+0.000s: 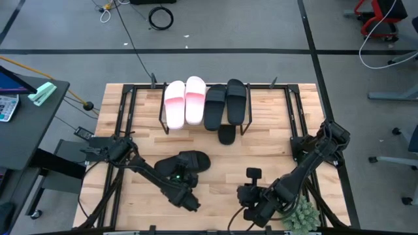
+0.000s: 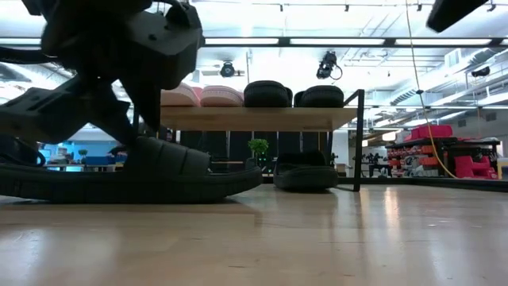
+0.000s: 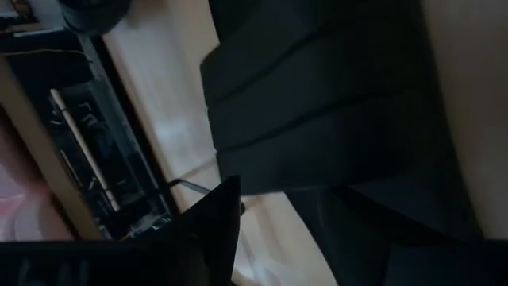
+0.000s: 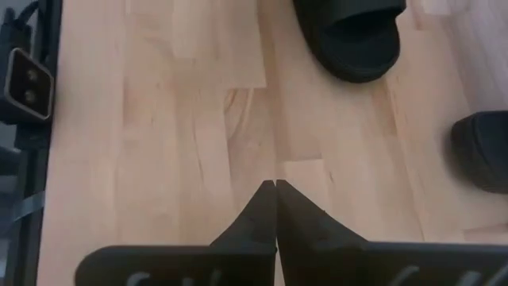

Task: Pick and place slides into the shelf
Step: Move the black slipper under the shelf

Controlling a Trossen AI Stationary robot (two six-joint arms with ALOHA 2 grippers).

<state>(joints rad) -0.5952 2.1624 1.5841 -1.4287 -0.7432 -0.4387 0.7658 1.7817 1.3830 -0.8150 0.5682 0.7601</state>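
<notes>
High view shows the shelf [image 1: 204, 92] at the far middle of the table [image 1: 274, 150], its plank carrying four slides in a row: two pink slides [image 1: 185, 102] on the left and two black slides [image 1: 225, 104] on the right. A fifth black slide [image 1: 226, 134] lies on the table just in front of the shelf, below the black pair; in the low view it sits under the plank by the right-hand leg. The sixth black slide [image 1: 185, 162] lies on the table well nearer, left of centre, with the left pincer [image 1: 177, 175] over its near edge. That pincer stands open, its fingers spread about the slide's strap and gripping nothing; the low view shows the slide [image 2: 135, 176] flat on the wood with the arm's dark bulk above it. The right pincer [image 4: 275, 208] waits at the near right of the table, its fingers pressed together and empty, pointing left across bare wood. A small green plant [image 1: 302, 215] sits at the near right edge beside that arm.
</notes>
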